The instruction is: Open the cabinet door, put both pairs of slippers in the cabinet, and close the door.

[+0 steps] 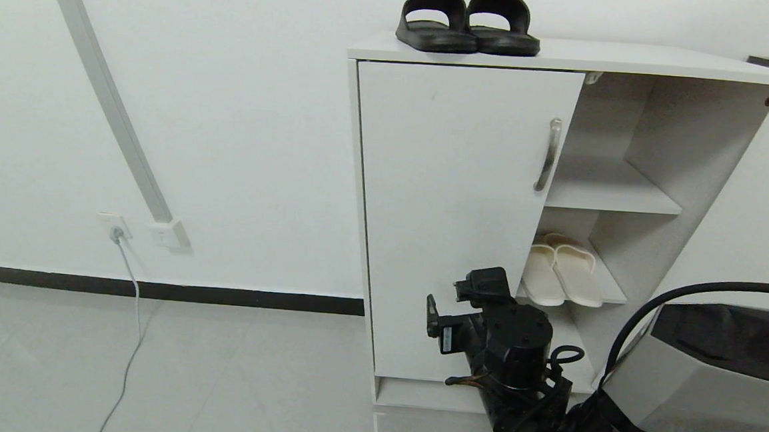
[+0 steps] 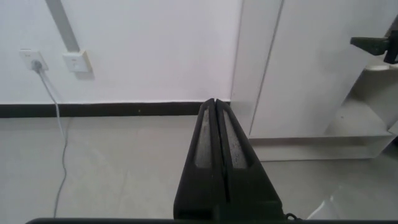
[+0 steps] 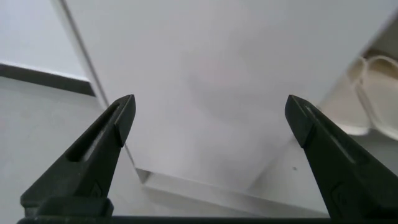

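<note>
A pair of black slippers point(image 1: 469, 24) sits on top of the white cabinet point(image 1: 634, 59). The cabinet's left door point(image 1: 451, 220) is closed, its metal handle point(image 1: 548, 156) at its right edge. The right half stands open and shows shelves. A cream pair of slippers point(image 1: 564, 274) point(image 3: 373, 93) lies on a lower shelf inside. My right gripper point(image 1: 463, 301) point(image 3: 210, 102) is open and empty, low in front of the closed door, just left of the cream pair. My left gripper point(image 2: 214, 106) is shut on nothing, above the floor, pointing toward the cabinet's left lower corner point(image 2: 249, 134).
A wall socket point(image 1: 113, 226) with a grey cord point(image 1: 130, 334) trailing over the floor lies to the left, below a slanted grey conduit point(image 1: 105, 92). Open tiled floor point(image 1: 214, 379) spreads left of the cabinet. The middle shelf point(image 1: 612, 196) is bare.
</note>
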`<state>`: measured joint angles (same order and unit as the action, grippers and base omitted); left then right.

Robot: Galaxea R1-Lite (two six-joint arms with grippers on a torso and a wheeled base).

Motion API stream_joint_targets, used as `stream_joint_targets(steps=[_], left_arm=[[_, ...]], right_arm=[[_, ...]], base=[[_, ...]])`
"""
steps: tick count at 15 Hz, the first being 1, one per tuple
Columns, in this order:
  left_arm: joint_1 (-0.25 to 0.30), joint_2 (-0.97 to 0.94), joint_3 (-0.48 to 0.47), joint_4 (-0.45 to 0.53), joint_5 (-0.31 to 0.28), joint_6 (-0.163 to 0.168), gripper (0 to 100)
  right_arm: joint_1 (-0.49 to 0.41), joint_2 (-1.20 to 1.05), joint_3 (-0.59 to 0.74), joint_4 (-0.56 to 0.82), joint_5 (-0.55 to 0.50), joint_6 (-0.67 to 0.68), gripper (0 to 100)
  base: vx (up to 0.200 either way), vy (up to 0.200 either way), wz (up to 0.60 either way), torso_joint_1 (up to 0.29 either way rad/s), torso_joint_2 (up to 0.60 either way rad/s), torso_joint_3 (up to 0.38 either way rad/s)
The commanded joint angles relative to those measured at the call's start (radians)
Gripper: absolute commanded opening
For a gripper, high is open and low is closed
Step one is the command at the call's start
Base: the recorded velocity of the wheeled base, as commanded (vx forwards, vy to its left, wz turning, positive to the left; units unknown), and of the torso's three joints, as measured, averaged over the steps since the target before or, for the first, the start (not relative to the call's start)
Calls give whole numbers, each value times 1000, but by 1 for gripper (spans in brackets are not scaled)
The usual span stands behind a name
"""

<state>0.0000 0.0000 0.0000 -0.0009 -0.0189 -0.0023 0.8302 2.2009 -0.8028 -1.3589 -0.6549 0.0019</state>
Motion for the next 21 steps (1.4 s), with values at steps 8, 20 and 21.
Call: stream_joint_targets(steps=[8, 20, 21], left_arm=[[0, 2, 0, -1, 1, -1, 0], [0, 2, 0, -1, 2, -1, 0], [0, 2, 0, -1, 2, -1, 0]], right_arm=[[-23, 30, 47, -95, 41, -82, 100], [-22, 30, 47, -103, 43, -83, 100], [-22, 30, 47, -103, 41, -83, 100]], base=[[0, 0, 0, 0, 0, 0], [0, 0, 0, 0, 0, 0], [0, 0, 0, 0, 0, 0]])
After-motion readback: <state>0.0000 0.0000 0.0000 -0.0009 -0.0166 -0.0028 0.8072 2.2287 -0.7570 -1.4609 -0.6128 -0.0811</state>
